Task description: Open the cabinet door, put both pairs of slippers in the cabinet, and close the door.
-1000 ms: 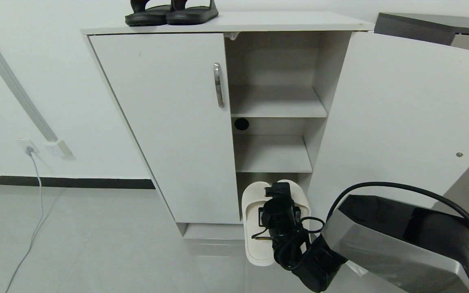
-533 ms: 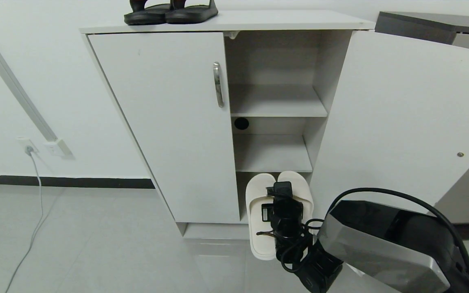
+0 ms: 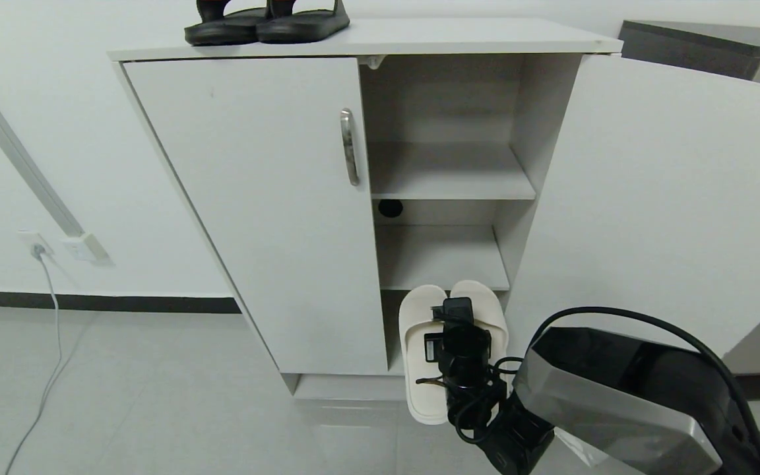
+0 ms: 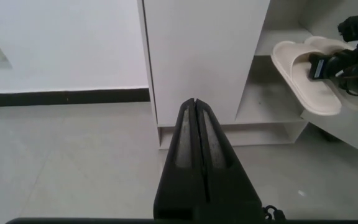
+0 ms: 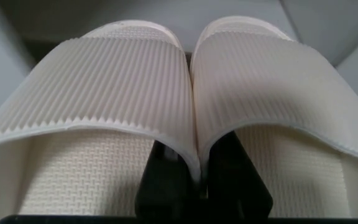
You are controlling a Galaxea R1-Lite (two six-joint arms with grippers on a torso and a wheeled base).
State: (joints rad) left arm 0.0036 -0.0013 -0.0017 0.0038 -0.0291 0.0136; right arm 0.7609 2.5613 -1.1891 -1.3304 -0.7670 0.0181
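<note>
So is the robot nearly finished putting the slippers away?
About halfway. Done: the right door of the white cabinet stands open. In hand: the right gripper is shut on the pair of cream ribbed rubber slippers, toes at the opening of the lowest compartment, not set down yet. Left: the pair of black rubber slippers sits on the cabinet top, and then the door needs closing.

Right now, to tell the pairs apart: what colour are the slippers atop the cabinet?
Black slippers, clearest in the head view.
</note>
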